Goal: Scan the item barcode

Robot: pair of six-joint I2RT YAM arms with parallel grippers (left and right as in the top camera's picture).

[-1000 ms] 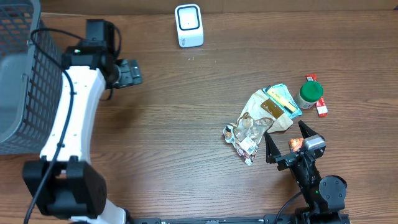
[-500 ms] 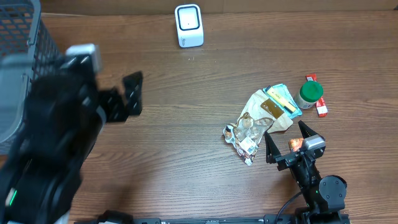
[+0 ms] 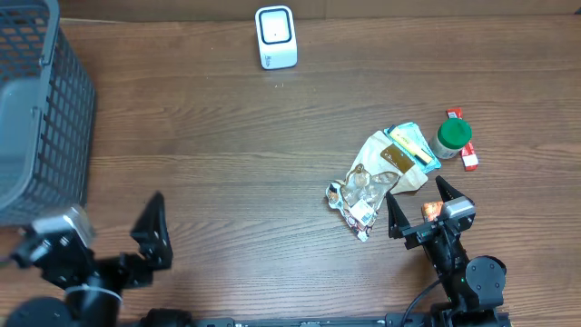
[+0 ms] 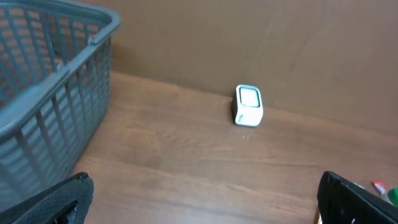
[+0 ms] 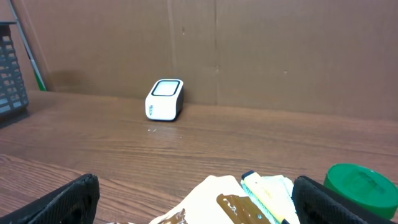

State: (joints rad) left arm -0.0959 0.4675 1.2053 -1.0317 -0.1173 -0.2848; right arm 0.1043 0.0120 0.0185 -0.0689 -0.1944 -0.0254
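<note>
Currently no item is in hand: the left pincer [image 4: 205,186] and the right pincer [image 3: 414,188] both stand fully spread and empty. The scanner [image 3: 275,37] stands at the far edge of the worktop [image 3: 236,145], its pale window visible from both wrist views. The goods lie in a heap well apart from the scanner, nearer the robot and to the scanner's right. A tan pouch [image 3: 386,156] overlaps a crumpled clear wrapper [image 3: 357,195] and a teal packet [image 3: 413,143], with a green-lidded jar [image 3: 451,136] just beside them. The right pincer sits just short of this heap, on the side away from the scanner. The left pincer sits well to the scanner's left, near a grey basket [image 3: 36,109]. Scanning has, in my judgement, not begun. Risks noted: the overlap could bring two packets up together; the thin crumpled film may slip or fold over its code; a sweep into the heap may knock the jar over. No barcode can be made out, so the wrong face may be presented and the read fail.
</note>
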